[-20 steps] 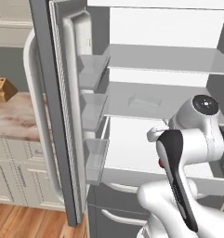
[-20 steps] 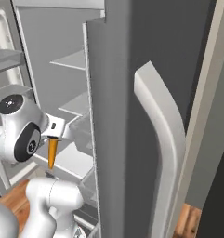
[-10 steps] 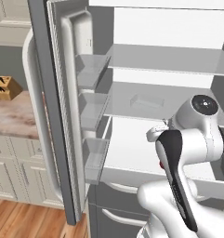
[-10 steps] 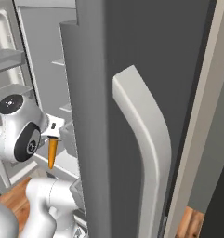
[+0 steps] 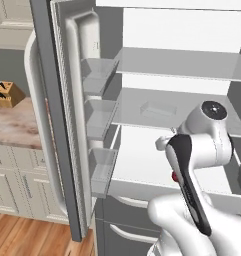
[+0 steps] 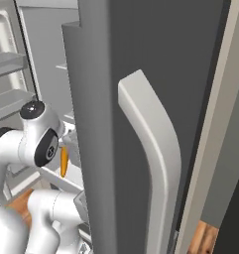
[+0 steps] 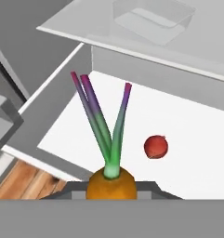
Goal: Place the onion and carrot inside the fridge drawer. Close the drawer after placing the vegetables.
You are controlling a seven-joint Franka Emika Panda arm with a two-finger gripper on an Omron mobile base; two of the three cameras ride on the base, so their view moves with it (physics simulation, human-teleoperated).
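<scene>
My gripper (image 7: 111, 188) is shut on the carrot (image 7: 110, 182), whose green and purple stalks point away from the hand. The carrot (image 6: 64, 162) also hangs orange beside my wrist in the right base view. Below and beyond it the fridge drawer (image 7: 76, 116) stands pulled out, with a white floor. The onion (image 7: 155, 147), small, round and red, lies on that floor a little right of the carrot's stalks. In the left base view my arm covers the hand, and the fridge drawer (image 5: 137, 165) shows pale under the lowest glass shelf.
The left fridge door stands open with clear door bins (image 5: 101, 170). The right door and its pale handle (image 6: 155, 163) loom close on the right. A clear container (image 7: 153, 18) sits on the glass shelf above the drawer. A knife block (image 5: 4, 93) stands on the counter at left.
The right door has swung: it now covers more of the right base view. The carrot stays in my shut gripper.
</scene>
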